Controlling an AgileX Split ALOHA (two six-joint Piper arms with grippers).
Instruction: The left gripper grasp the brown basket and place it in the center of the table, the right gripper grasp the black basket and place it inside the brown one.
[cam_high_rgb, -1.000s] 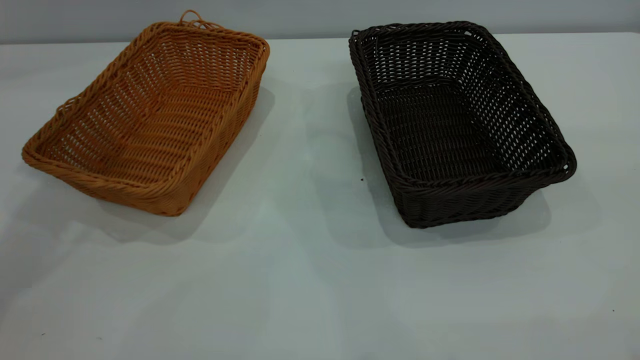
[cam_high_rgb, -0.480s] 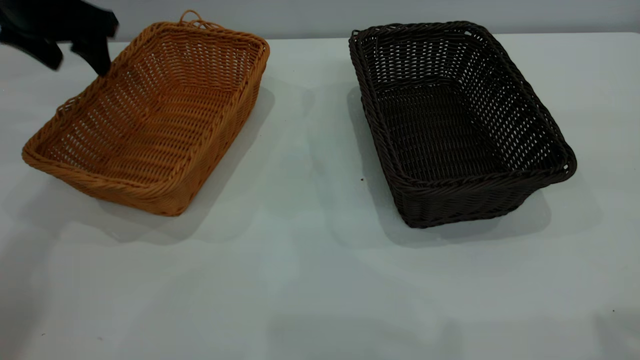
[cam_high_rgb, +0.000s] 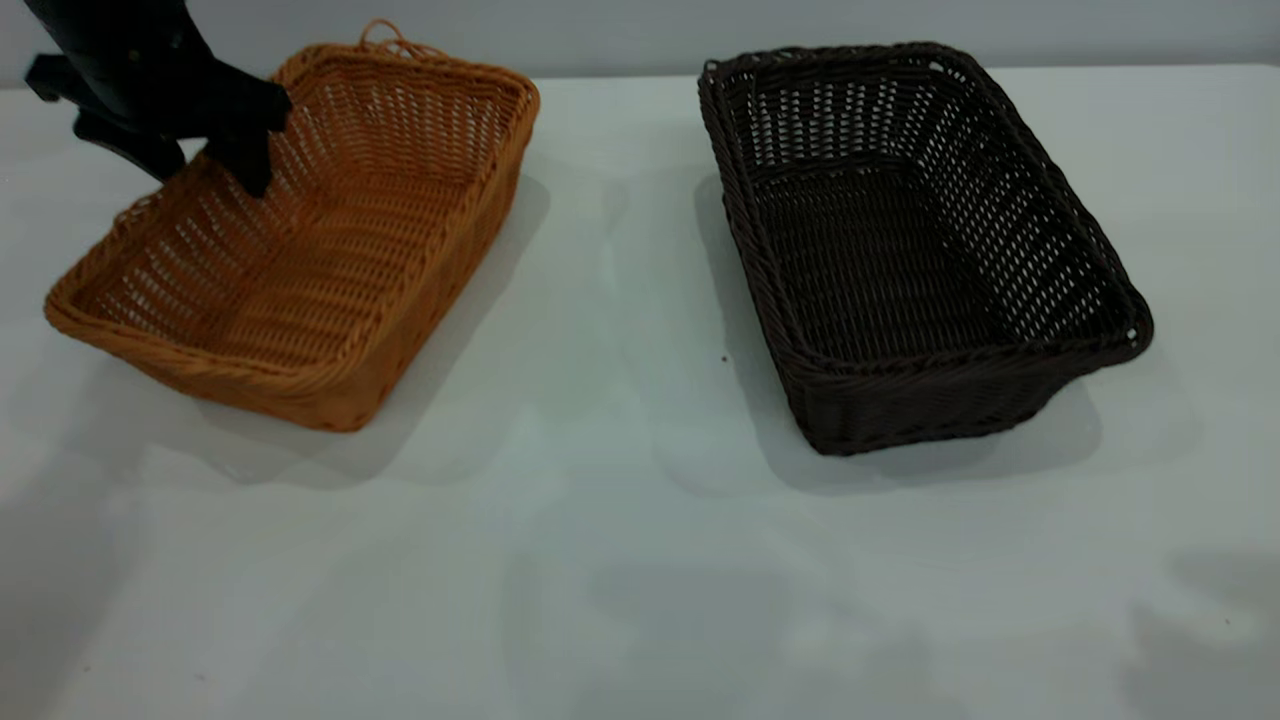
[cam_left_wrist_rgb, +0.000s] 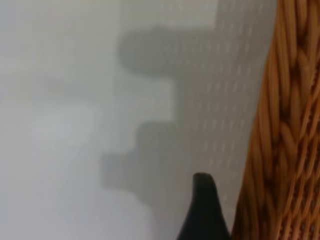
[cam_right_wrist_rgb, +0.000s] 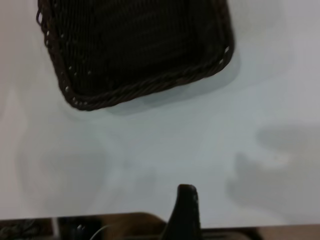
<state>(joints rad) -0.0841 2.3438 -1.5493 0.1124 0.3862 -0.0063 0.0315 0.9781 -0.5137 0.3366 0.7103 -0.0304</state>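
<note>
The left gripper (cam_high_rgb: 205, 170) has swung in from the table's (cam_high_rgb: 600, 520) far left corner — its fingers now spread astride the brown basket's (cam_high_rgb: 300, 240) left rim, unclosed. The black basket (cam_high_rgb: 910, 250) sits untouched at right; the right gripper is open.

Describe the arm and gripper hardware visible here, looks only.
The left gripper is matte black with two dark, tapering fingers on a blocky black arm; no cables or markings show. Of the right gripper, only one dark pointed fingertip appears, in its own wrist view.
</note>
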